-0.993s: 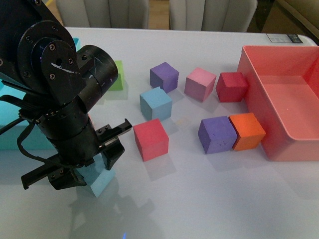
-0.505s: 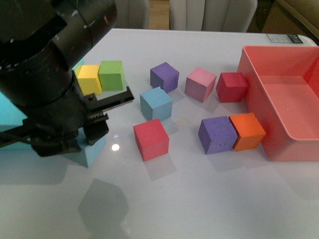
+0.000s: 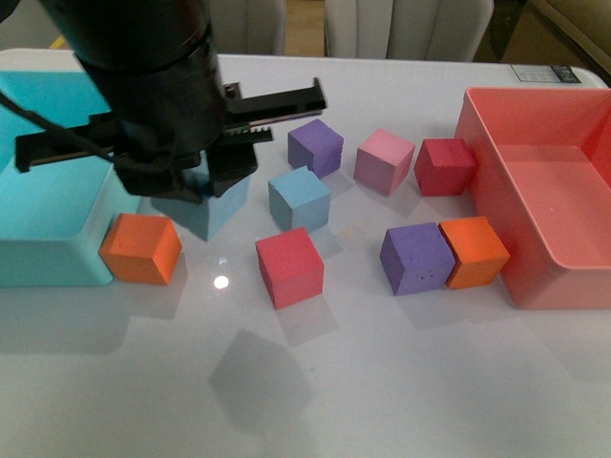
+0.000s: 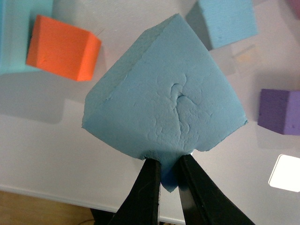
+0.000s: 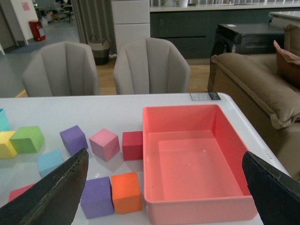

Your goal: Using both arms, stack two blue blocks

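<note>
My left gripper (image 3: pixel 205 181) is shut on a sky-blue block (image 3: pixel 221 208) and holds it tilted above the table, just left of the second blue block (image 3: pixel 299 197), which rests on the table. In the left wrist view the fingertips (image 4: pixel 149 176) pinch one corner of the held block (image 4: pixel 164 98), and the other blue block (image 4: pixel 227 21) lies beyond it. My right gripper (image 5: pixel 164 187) is open and empty, high over the table's right side. It sees the resting blue block (image 5: pixel 49 161) and does not show in the front view.
A teal bin (image 3: pixel 38 191) stands at the left with an orange cube (image 3: pixel 141 248) against it. A coral bin (image 3: pixel 535 191) stands at the right. Red (image 3: pixel 288 267), purple (image 3: pixel 315 146), pink (image 3: pixel 384 160), dark red (image 3: pixel 443 165), purple (image 3: pixel 416 258) and orange (image 3: pixel 474 251) cubes lie between.
My left arm has risen and moved away and to the right with the blue block, from low at the front left to beside the resting blue block. The left orange cube has come into view.
</note>
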{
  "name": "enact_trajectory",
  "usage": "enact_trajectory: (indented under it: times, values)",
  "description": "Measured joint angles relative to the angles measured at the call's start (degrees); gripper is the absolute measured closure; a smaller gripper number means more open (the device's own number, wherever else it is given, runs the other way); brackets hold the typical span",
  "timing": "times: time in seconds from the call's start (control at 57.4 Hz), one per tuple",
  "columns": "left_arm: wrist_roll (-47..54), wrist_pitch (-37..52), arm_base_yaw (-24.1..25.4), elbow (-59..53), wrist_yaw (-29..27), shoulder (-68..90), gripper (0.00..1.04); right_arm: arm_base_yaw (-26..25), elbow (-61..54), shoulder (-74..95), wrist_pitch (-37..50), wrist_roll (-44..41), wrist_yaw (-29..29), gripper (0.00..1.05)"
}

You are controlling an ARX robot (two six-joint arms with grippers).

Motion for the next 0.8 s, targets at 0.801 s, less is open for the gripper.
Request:
enact_trajectory:
  times: [0.801]
  values:
    - [10.3,-7.1,3.1,39.4,10.1,29.9,0.99,0.0,0.0,0.0,0.0,0.0,0.0,0.09]
